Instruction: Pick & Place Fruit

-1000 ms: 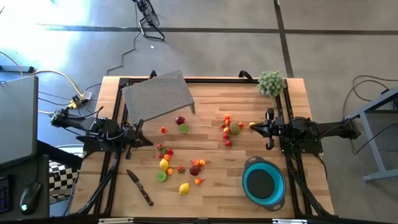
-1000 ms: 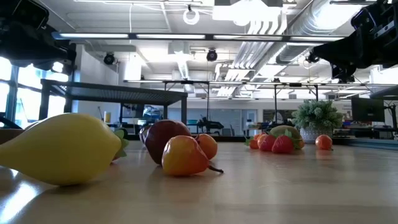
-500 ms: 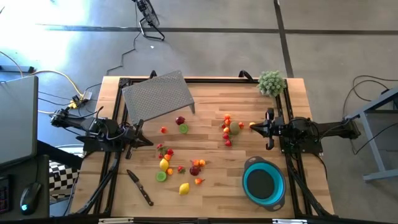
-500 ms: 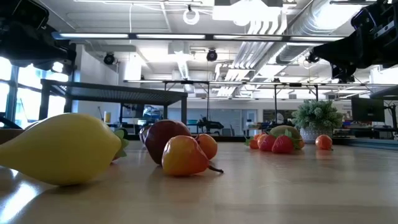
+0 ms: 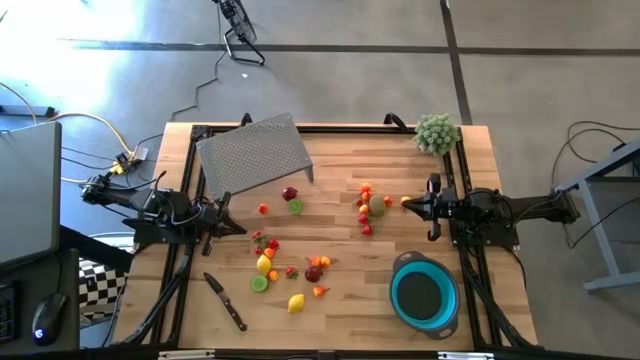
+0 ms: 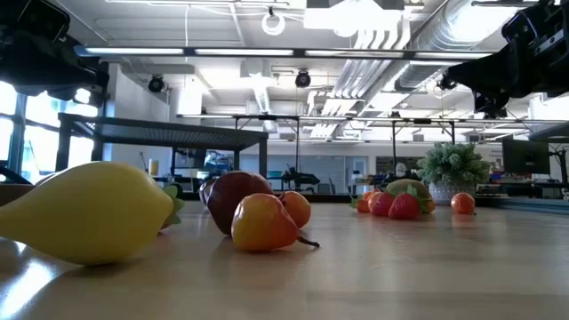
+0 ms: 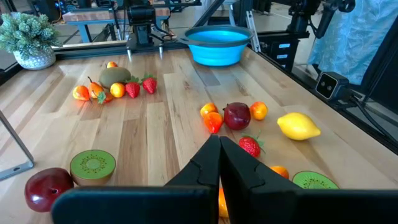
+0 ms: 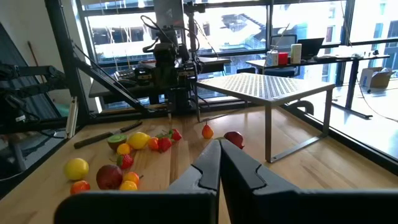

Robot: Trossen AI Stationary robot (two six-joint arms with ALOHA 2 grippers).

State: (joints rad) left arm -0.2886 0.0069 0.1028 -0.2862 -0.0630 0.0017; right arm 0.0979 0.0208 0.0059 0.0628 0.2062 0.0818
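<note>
Fruit [image 5: 290, 262] lies scattered mid-table; left gripper [image 5: 228, 213] at nine o'clock, right gripper [image 5: 413, 204] at three, jaws closed, empty; teal bowl [image 5: 425, 293] at five holds nothing

Grey concrete floor [image 5: 350, 80] around my light wooden table [image 5: 340, 315]. Exposed silver ceiling ducts [image 6: 462, 27] and strip lights overhead. Big bright windows [image 8: 249, 25] behind, grey office desk [image 8: 367, 65] beside them.

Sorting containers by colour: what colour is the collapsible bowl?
Teal blue with a dark inside; the bowl shows best in the high view.
</note>
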